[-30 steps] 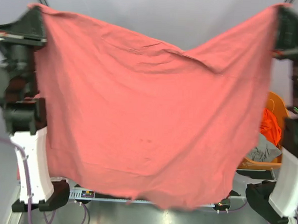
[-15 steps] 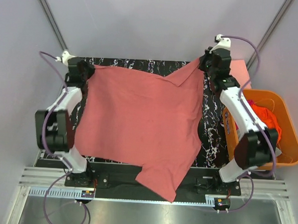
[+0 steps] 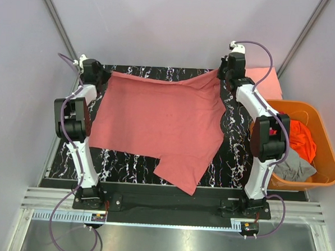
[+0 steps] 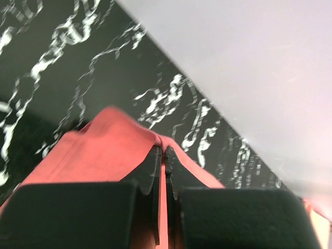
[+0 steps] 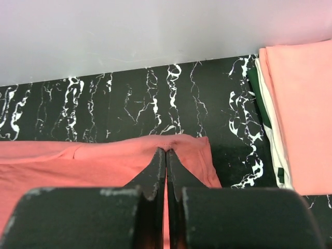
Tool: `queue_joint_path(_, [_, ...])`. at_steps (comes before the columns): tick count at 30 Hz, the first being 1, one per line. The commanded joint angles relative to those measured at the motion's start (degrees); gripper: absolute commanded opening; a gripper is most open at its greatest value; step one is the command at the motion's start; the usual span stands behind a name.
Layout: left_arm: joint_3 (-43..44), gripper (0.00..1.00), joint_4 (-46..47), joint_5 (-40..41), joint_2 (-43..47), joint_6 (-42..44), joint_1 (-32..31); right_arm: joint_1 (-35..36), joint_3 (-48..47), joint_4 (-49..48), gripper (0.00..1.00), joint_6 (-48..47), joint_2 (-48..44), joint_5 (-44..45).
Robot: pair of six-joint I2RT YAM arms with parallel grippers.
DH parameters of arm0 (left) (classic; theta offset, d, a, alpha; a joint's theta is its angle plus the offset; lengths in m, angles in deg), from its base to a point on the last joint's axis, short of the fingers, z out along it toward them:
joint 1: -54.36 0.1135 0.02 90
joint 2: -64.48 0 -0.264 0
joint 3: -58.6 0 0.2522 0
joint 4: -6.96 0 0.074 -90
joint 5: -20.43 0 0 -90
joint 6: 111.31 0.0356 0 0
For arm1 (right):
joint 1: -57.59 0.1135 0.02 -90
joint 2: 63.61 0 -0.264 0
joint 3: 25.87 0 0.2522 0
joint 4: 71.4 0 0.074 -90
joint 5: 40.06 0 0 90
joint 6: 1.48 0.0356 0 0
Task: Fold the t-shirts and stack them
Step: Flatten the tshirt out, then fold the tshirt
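On the far left of the black marbled table, the left gripper is low over the surface, its jaws pinched together on the far left corner of the salmon-pink shirt. The shirt lies spread across the middle of the table, mostly flat. Its far edge runs between the two grippers, and a tapering flap reaches toward the near edge. At the far right corner of the shirt, the right gripper is also clamped on the cloth, with a small fold bunched up just ahead of its tips. Beside it, at the table's far right corner, a paler peach shirt lies folded, with a green-and-white cloth showing under its edge. Right of the table, the orange basket holds a bright orange shirt and a grey shirt.
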Motion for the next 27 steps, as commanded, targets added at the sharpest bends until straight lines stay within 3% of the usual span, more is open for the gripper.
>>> queue_joint_path(1, [3.2,0.0,0.1,-3.6,-0.1,1.5,1.2,-0.3,-3.5,2.6,0.0,1.5,-3.0,-1.3])
queue_joint_path(10, [2.4,0.0,-9.7,-8.5,1.9,2.8,3.4,-0.3,2.6,12.9,0.0,10.9,-11.2,-6.1])
queue_joint_path(19, [4.0,0.0,-25.4,-12.4,3.7,6.2,5.9,-0.3,9.8,21.3,0.0,22.6,-17.5,-12.8])
queue_joint_path(27, [3.5,0.0,-31.5,-17.1,3.1,9.7,6.7,-0.3,14.3,23.8,0.0,24.5,-20.5,-15.0])
